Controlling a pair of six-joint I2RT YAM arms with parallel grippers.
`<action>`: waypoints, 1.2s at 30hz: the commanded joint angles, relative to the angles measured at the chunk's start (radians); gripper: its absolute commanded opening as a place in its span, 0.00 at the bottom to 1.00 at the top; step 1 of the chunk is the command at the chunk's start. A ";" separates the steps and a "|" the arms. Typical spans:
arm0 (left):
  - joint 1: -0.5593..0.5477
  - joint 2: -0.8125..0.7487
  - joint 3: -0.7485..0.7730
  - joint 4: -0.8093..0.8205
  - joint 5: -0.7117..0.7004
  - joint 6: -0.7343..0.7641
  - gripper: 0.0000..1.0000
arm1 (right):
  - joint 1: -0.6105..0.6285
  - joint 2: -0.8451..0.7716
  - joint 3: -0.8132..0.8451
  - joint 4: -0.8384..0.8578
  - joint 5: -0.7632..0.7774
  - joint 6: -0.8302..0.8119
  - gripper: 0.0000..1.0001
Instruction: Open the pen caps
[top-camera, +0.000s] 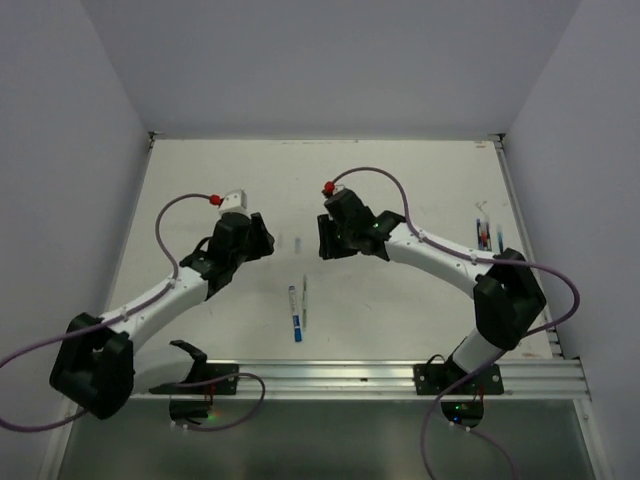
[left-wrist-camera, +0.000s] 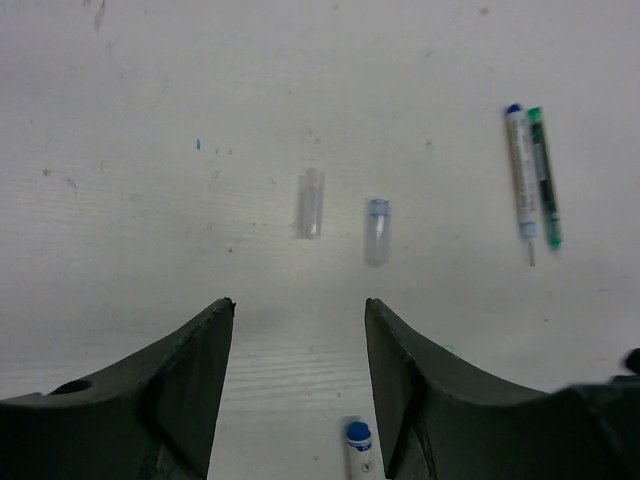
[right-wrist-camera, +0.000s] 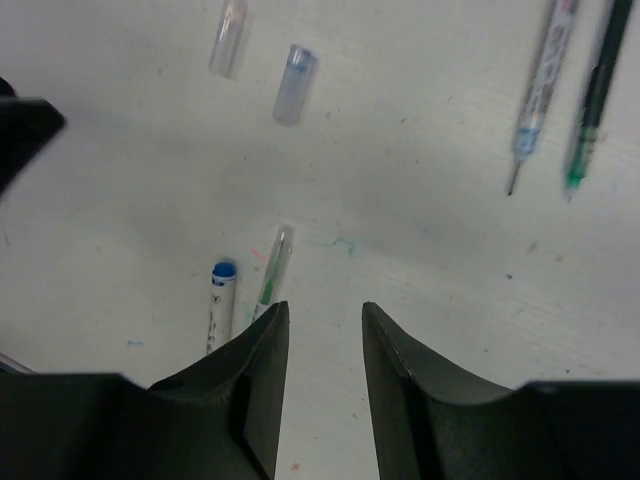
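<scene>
Left wrist view shows the left gripper (left-wrist-camera: 298, 303) half parted and empty, two short clear plastic pen caps (left-wrist-camera: 310, 203) lying loose at its twelve o'clock, probably dropped clear of the slim uncapped pens (left-wrist-camera: 521, 175) at two o'clock, while the right gripper (right-wrist-camera: 325, 308), narrowly parted, grips nothing either.

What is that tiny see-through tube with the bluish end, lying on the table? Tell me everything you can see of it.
The blue-tipped cap is a short tube of clear, slightly frosted plastic with a bluish ring at one end. It lies flat on its side on the white table, loose and by itself. A second clear cap lies beside it, roughly parallel but apart. Only the table touches it.
</scene>
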 joint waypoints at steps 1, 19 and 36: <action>0.006 -0.170 -0.025 -0.025 0.020 -0.036 0.59 | 0.099 -0.013 -0.071 0.021 0.051 0.123 0.38; 0.005 -0.571 -0.111 -0.220 0.086 -0.037 0.64 | 0.296 0.228 0.005 0.032 0.088 0.230 0.38; 0.005 -0.597 -0.125 -0.235 0.092 -0.039 0.67 | 0.321 0.324 0.050 -0.082 0.201 0.258 0.20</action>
